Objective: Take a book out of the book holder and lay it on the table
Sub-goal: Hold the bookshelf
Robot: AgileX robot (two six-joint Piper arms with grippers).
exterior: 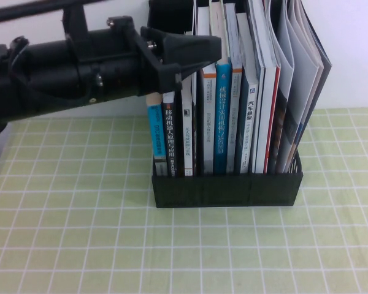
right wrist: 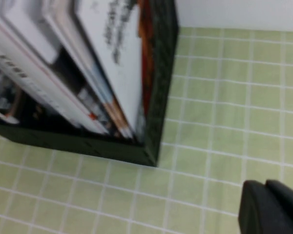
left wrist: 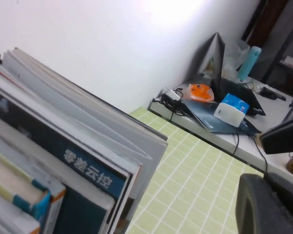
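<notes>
The black book holder stands mid-table on the green grid table, packed with upright books. The book is the thin booklet at the holder's far right. In the right wrist view its white cover shows black characters and some red against the holder's side wall. My left gripper is shut and empty, high up at the tops of the left-hand books; its fingers show in the left wrist view. My right gripper is shut and empty above the table, right of the holder, and out of the high view.
A blue-spined book and a white book with a red edge stand among several others. A white wall lies behind. Beyond the table's right edge is a desk with cables, an orange object, a blue-white box and a teal bottle.
</notes>
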